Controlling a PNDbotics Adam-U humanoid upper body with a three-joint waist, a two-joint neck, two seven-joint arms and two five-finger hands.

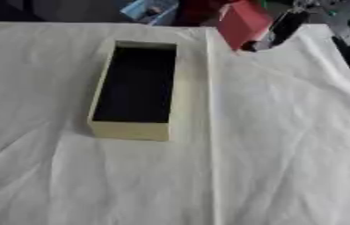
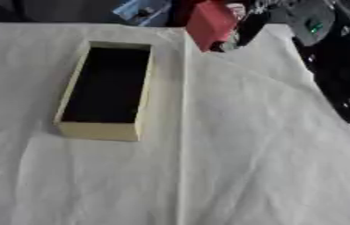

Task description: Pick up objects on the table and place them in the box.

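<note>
While the near cloth (image 1: 232, 176) lay bare, the box (image 1: 132, 129) was seen open at mid-table. Beyond it, a red block (image 1: 243, 22) was held in the right hand (image 1: 282, 27); carrying it boxward was judged next.

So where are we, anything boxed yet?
Nothing looks boxed: the box shows only a dark inside. In hand: the right robot hand is at the table's far edge, against a red object; whether it grips it is unclear. Left: carrying that to the box. The left robot hand is out of view.
</note>
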